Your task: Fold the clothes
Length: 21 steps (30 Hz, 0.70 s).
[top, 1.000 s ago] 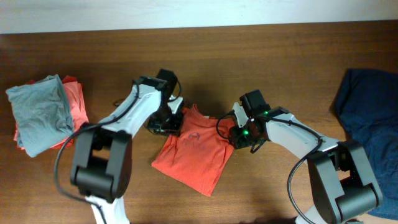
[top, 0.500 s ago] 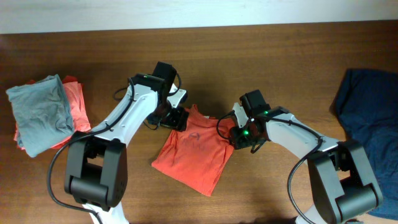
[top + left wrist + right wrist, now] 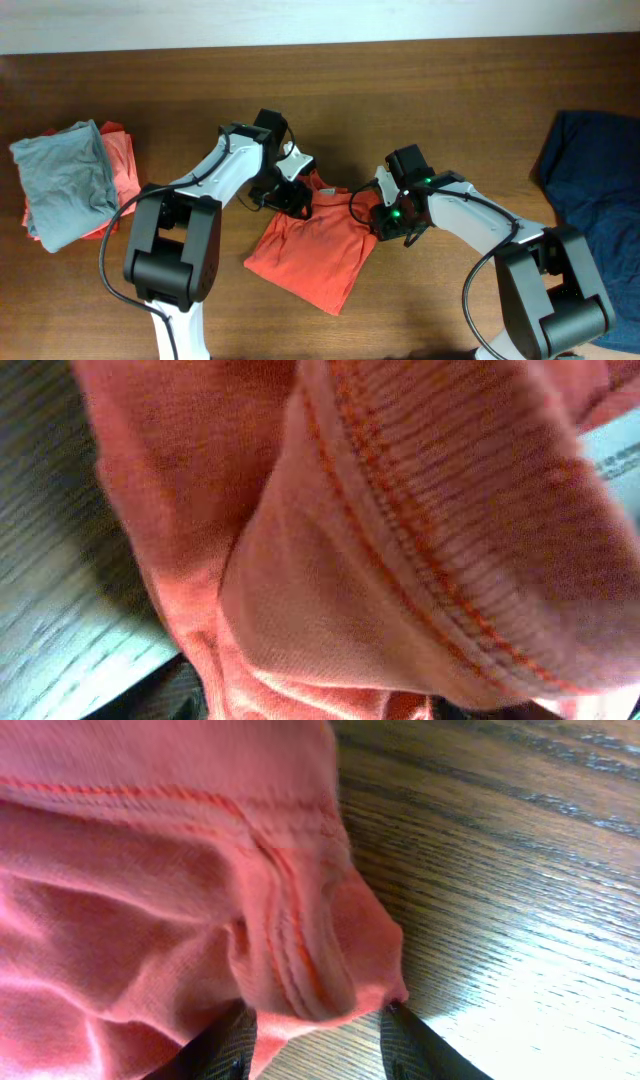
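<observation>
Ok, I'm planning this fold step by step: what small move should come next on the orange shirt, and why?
Probably close the left claw on the ribbed collar before lifting anything. The right claw is part open around a bunched seam of the orange shirt, and the left wrist view shows only collar cloth filling the frame, no clear grip. With both sides held, the top could fold down.

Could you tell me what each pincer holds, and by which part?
Right pincer: nothing held, part open at the orange shirt's bunched hemmed edge. Left pincer: at its collar; grip unclear.
</observation>
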Each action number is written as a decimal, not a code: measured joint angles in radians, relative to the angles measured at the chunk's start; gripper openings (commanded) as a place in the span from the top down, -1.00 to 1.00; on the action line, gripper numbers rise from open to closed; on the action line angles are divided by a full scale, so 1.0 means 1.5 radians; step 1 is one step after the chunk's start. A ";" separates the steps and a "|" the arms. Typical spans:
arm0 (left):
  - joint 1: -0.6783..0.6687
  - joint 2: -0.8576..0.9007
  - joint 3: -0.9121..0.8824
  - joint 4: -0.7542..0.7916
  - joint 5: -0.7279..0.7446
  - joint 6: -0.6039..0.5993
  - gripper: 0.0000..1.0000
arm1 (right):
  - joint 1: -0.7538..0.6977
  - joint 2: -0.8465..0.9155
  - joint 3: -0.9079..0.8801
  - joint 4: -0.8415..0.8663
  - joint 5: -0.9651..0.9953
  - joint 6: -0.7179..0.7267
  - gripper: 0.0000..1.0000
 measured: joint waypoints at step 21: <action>0.053 -0.017 0.019 -0.016 -0.013 0.071 0.99 | -0.017 -0.018 0.045 -0.201 0.111 -0.002 -0.06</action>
